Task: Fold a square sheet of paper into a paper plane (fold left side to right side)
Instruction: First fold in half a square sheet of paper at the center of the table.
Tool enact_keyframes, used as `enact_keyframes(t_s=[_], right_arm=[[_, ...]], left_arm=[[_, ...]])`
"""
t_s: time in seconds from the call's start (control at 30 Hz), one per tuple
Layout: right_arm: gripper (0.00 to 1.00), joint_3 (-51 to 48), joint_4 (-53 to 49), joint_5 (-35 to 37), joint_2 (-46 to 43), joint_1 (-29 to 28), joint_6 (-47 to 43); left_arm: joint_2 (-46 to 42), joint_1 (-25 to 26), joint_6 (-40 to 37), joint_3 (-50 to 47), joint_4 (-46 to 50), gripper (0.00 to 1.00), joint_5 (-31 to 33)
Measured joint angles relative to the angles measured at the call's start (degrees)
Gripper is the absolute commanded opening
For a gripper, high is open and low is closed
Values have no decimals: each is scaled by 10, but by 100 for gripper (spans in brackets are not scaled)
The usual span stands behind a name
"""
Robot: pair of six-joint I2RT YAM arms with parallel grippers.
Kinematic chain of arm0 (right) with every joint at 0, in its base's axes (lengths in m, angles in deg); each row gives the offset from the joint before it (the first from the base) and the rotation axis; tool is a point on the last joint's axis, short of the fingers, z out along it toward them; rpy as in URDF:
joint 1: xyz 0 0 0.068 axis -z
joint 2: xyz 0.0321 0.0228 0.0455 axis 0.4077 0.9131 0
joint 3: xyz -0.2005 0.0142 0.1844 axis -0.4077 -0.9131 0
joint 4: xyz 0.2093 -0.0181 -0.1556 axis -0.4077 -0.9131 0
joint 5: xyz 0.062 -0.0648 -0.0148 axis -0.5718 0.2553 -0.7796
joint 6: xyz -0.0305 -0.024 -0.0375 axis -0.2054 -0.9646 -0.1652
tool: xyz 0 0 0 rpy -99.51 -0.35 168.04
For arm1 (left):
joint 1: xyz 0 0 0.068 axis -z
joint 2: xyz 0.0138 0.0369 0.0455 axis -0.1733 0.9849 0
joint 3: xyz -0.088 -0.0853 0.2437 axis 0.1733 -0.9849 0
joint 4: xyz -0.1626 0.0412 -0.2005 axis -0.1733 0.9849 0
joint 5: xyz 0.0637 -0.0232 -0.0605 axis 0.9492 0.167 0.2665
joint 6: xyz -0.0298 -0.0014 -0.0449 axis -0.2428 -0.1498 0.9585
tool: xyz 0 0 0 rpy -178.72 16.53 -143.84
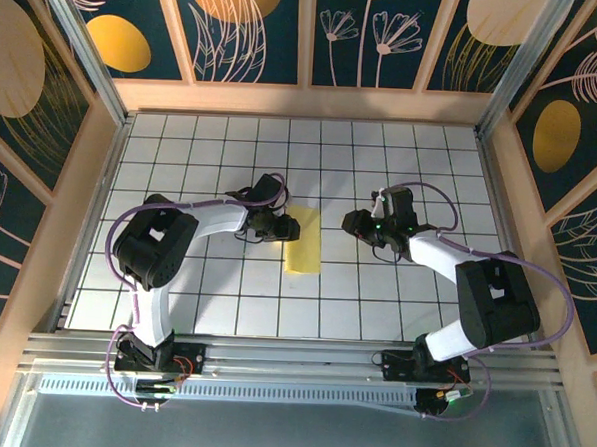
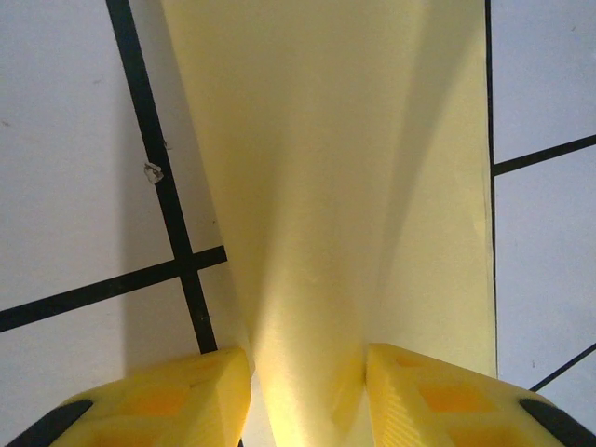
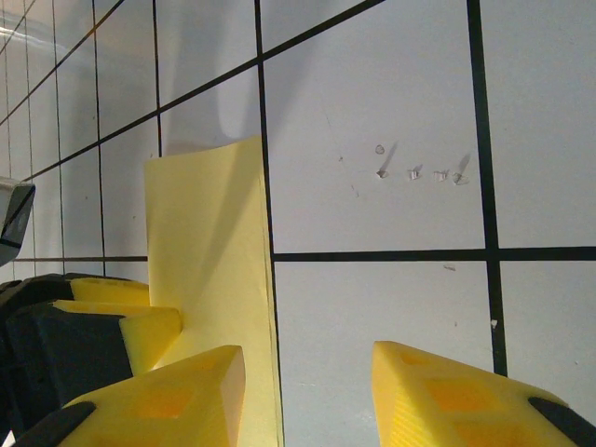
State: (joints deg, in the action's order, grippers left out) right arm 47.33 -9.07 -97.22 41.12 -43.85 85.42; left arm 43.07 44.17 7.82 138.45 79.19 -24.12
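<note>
The left pincer [image 2: 307, 363] is spread, with the folded yellow paper [image 2: 335, 186] rising between its fingers. The right pincer [image 3: 307, 358] is spread too, just beside the paper's edge.

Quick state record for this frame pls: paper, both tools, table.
paper: yellow sheet, folded to a narrow strip, top layer bulging, not flat
left tool: at the sheet's left edge, jaws apart, bulge rising between its fingers
right tool: over bare tile just right of the sheet, jaws open, empty
table: white grid tiles
</note>
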Motion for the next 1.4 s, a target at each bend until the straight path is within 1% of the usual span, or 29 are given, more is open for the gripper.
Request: enact_keyframes(t_s=[0.63, 1.4], right_arm=[[43, -3, 1, -1, 0, 0, 1], [43, -3, 5, -6, 0, 0, 1]], left_arm=[[5, 0, 2, 10, 12, 41, 1], [9, 0, 2, 18, 22, 43, 0]])
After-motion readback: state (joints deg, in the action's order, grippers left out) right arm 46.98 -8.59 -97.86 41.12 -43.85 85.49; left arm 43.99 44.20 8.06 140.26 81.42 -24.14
